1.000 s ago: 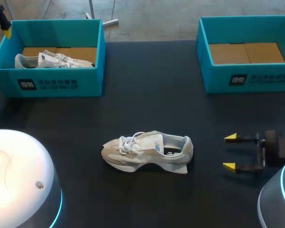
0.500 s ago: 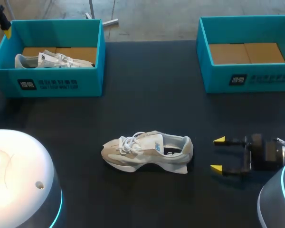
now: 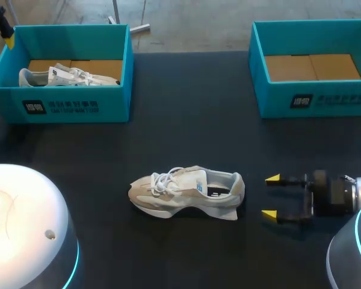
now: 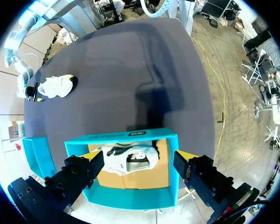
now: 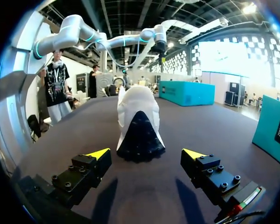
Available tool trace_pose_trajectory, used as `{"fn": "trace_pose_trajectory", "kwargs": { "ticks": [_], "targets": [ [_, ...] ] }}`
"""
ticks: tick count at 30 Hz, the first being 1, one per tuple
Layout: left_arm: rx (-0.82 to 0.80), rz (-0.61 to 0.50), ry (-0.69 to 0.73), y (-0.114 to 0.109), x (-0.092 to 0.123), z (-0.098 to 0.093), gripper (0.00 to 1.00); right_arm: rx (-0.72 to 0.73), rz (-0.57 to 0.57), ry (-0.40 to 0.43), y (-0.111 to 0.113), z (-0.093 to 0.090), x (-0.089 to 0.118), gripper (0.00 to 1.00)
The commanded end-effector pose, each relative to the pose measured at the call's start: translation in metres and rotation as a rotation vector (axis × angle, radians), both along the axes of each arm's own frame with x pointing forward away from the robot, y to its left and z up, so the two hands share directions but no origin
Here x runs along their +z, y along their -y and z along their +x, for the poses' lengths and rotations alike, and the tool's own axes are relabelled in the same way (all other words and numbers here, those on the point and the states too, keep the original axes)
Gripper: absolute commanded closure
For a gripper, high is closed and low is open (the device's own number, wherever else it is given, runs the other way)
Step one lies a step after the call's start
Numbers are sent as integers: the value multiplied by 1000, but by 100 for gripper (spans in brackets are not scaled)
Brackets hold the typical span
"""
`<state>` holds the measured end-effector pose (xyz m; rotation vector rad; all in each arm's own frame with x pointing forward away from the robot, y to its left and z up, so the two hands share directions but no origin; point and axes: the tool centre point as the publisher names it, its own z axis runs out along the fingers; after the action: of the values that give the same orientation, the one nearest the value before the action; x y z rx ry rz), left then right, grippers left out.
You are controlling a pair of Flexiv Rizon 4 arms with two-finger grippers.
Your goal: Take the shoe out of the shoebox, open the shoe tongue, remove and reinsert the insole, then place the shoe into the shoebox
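Note:
A white and beige shoe [image 3: 186,192] stands on its sole in the middle of the dark table, toe to the left, heel to the right. My right gripper [image 3: 271,196] is open just right of the heel, fingers pointing at it. In the right wrist view the shoe's heel [image 5: 138,125] stands straight ahead of the open right gripper [image 5: 146,154], a short gap away. My left gripper [image 4: 137,156] hangs open high above the left teal shoebox [image 4: 130,196], which holds a second shoe [image 4: 129,158]. In the head view only one yellow left fingertip [image 3: 10,41] shows beside that box [image 3: 66,102].
An empty teal shoebox [image 3: 313,99] with a cardboard floor stands at the back right. The left box holds the other shoe [image 3: 66,75]. Bare dark table lies between the boxes and around the shoe.
My right gripper has slid left toward the shoe's heel, staying open. The shoe and the left arm have not moved.

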<state>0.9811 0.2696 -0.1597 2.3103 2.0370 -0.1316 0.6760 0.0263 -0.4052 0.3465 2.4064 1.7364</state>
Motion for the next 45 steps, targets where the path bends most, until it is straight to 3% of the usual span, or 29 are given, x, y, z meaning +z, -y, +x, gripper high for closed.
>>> {"fn": "trace_pose_trajectory", "kwargs": {
  "ticks": [1,17,45],
  "targets": [
    [0,2,1,0,0,0,0,-10,2,3,-15,5,-3,0],
    [0,2,1,0,0,0,0,51,4,30,-56,13,-2,0],
    [0,2,1,0,0,0,0,108,-17,50,-70,16,-1,0]
  ]
}}
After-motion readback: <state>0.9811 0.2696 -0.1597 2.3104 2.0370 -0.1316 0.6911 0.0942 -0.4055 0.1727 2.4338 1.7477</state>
